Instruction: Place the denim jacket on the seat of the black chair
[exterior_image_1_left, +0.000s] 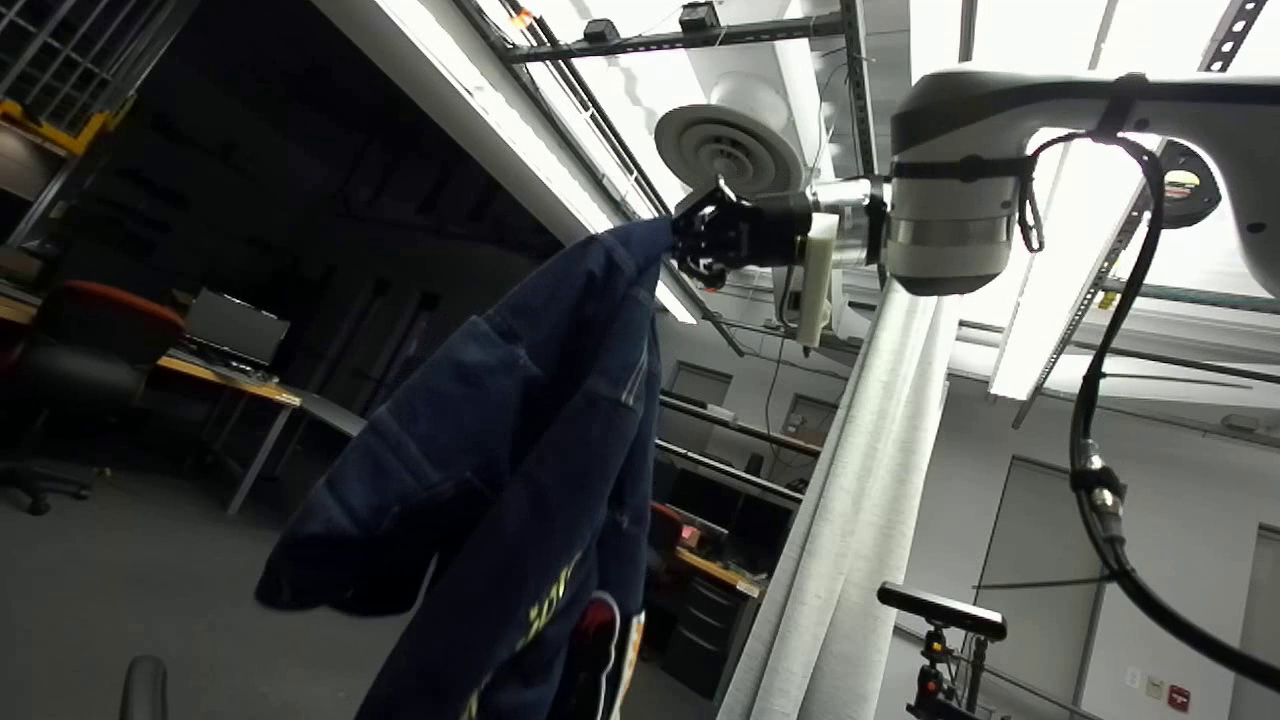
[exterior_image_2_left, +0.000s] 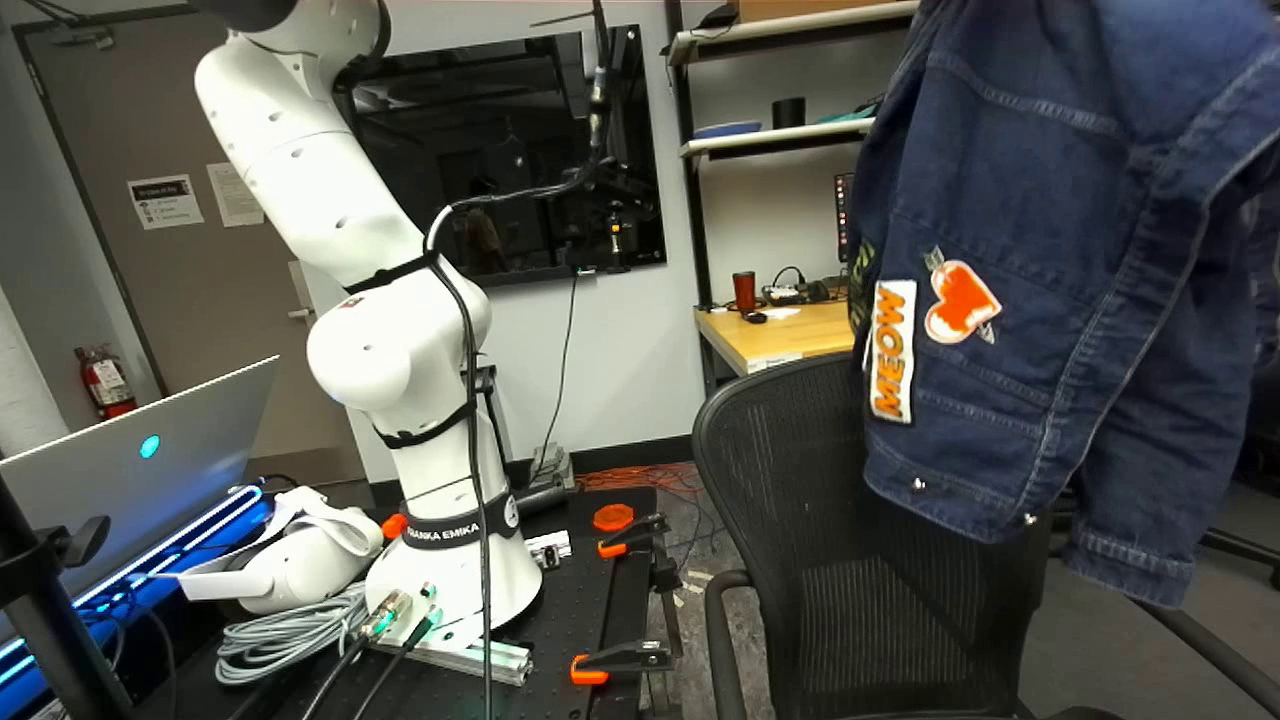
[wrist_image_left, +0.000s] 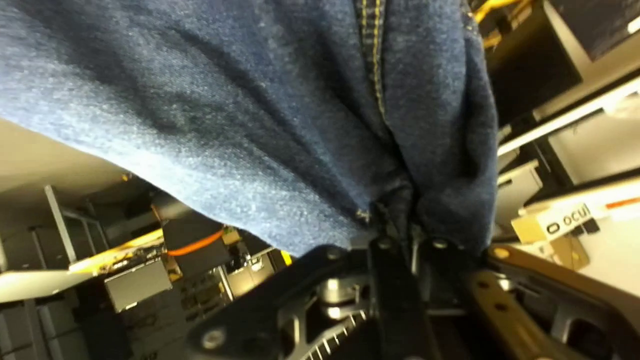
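Denim jacket (exterior_image_1_left: 570, 430) hangs off gripper (exterior_image_1_left: 678, 236), jaws clenched on its bunched end. In an exterior view its hem hides part of the black chair (exterior_image_2_left: 890, 600); contact unclear.

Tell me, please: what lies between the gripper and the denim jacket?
Nothing: in the wrist view, the gripper is closed directly on the denim jacket, with no gap visible.

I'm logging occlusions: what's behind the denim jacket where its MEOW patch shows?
In an exterior view, the black chair and a wooden desk run partly behind the denim jacket. The jacket covers the chair's upper right; what else lies behind it cannot be seen.
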